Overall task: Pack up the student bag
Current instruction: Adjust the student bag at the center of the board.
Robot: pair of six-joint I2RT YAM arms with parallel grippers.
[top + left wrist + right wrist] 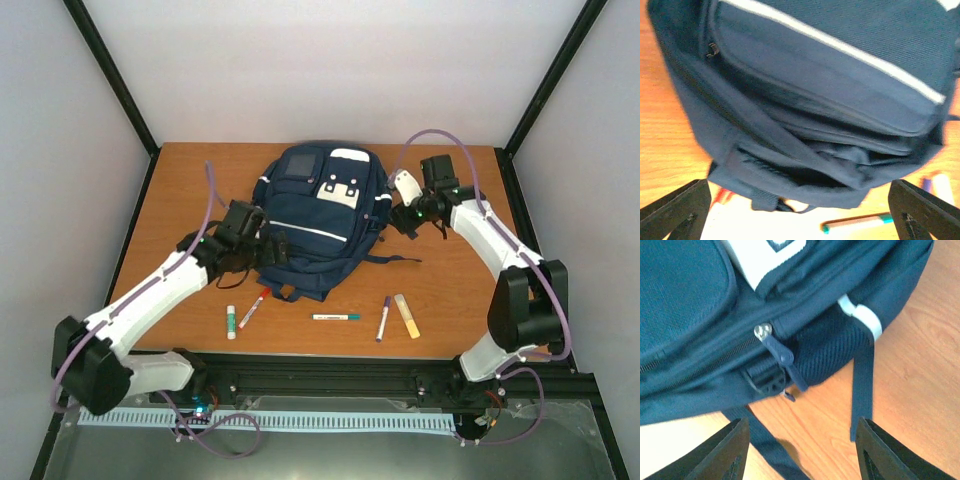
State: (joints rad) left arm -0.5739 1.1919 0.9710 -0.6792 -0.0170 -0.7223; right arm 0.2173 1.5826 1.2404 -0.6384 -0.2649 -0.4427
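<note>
Now: one bag (315,215) flat on table (470,290). Two grippers, both empty: left gripper (799,189) wide at bag's near-left corner, right gripper (801,424) part-open at bag's right side. Five items nearside of bag: glue stick (231,321), red pen (253,308), teal pen (335,317), purple pen (384,319), highlighter (407,316).

Left tool (799,212) jaws spread wide, right tool (801,445) jaws parted, left arm (150,295) and right arm (490,235) angled inward

Navy student bag (700,315), zipper pull (777,347), end effector (802,450) spread, wooden table (920,390)
</note>
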